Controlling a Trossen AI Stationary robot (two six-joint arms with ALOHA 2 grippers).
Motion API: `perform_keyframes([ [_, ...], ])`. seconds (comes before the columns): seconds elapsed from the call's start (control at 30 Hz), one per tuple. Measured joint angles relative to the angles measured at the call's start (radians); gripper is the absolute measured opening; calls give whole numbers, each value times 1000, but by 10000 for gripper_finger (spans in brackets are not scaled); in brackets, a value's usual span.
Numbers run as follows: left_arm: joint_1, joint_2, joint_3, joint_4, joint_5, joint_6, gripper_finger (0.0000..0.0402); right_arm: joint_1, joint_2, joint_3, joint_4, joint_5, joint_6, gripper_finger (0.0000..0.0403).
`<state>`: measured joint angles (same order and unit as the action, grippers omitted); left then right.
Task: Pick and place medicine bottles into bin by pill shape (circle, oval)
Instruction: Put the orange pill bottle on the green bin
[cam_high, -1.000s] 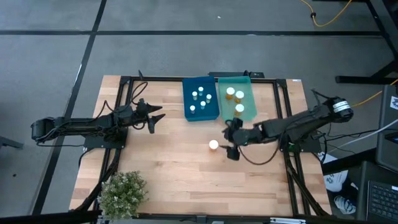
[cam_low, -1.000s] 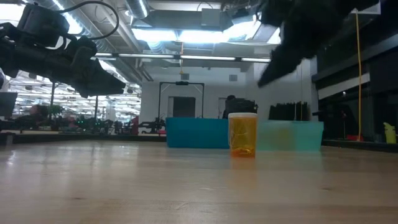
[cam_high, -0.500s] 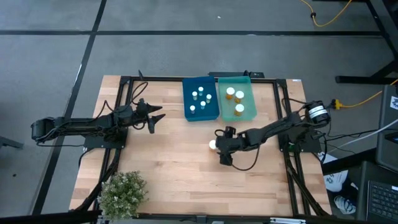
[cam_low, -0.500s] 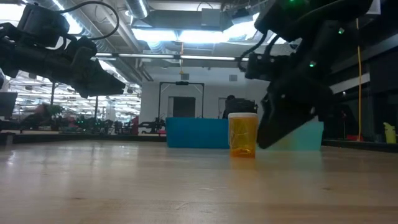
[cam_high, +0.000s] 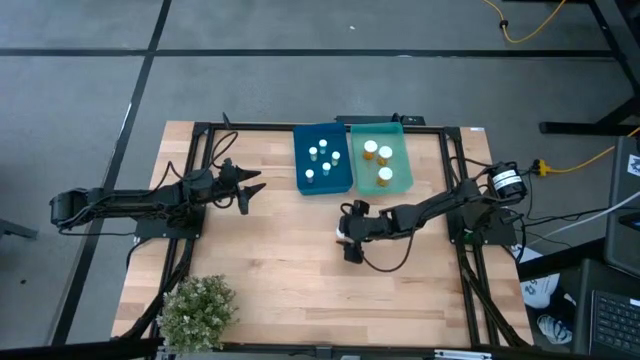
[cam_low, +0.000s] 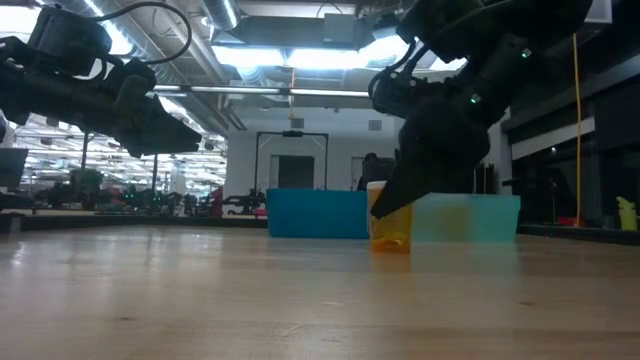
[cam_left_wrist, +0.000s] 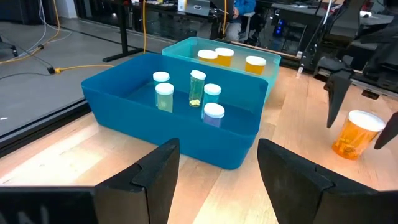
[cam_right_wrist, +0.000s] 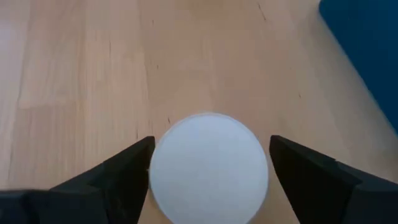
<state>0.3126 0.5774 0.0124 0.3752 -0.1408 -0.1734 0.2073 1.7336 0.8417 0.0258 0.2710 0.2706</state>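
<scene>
Right gripper (cam_high: 345, 236): lowered over the lone amber bottle (cam_left_wrist: 354, 134), fingers spread wide on either side of its white cap (cam_right_wrist: 209, 165), not yet closed on it
Lone amber bottle: upright on the wooden surface (cam_high: 270, 270), in front of the two bins and apart from them
Blue bin (cam_high: 322, 161): holds five small whitish bottles (cam_left_wrist: 205, 102), all upright
Teal bin (cam_high: 381, 157): touches the blue bin's side and holds three amber bottles (cam_high: 378, 161) with white caps
Left gripper (cam_high: 248, 187): open and empty, held above the surface beside the blue bin
Potted plant (cam_high: 198, 308): at the near left corner, well apart from the bins
</scene>
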Motion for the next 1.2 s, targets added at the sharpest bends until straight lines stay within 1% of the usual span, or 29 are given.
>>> perform_keyframes([
  [0.1,0,0,0,0,0,0,208,-1,0,0,1,-1,35,280],
  [0.23,0,0,0,0,0,0,208,-1,-23,-1,-13,-3,113,200],
  [0.27,0,0,0,0,0,0,208,-1,-42,-1,-18,-3,136,195],
  [0.37,0,0,0,0,0,0,208,-1,-139,-1,-103,9,170,195],
  [0.47,0,0,0,0,0,0,208,-1,-270,-1,-204,98,167,195],
  [0.57,0,0,0,0,0,0,208,-15,-401,0,-304,247,139,195],
  [0.67,0,0,0,0,0,0,208,-63,-500,0,-366,405,116,195],
  [0.73,0,0,0,0,0,0,208,-117,-535,0,-375,450,85,195],
  [0.8,0,0,0,0,0,0,208,-186,-546,0,-375,439,58,195],
  [0.87,0,0,0,0,0,0,208,-265,-537,0,-377,395,38,195],
  [1.03,0,0,0,0,0,0,208,-450,-447,0,-377,215,39,195],
  [1.1,0,0,0,0,0,0,208,-494,-392,0,-373,185,39,195],
  [1.2,0,0,0,0,0,0,208,-527,-310,0,-329,163,39,195],
])
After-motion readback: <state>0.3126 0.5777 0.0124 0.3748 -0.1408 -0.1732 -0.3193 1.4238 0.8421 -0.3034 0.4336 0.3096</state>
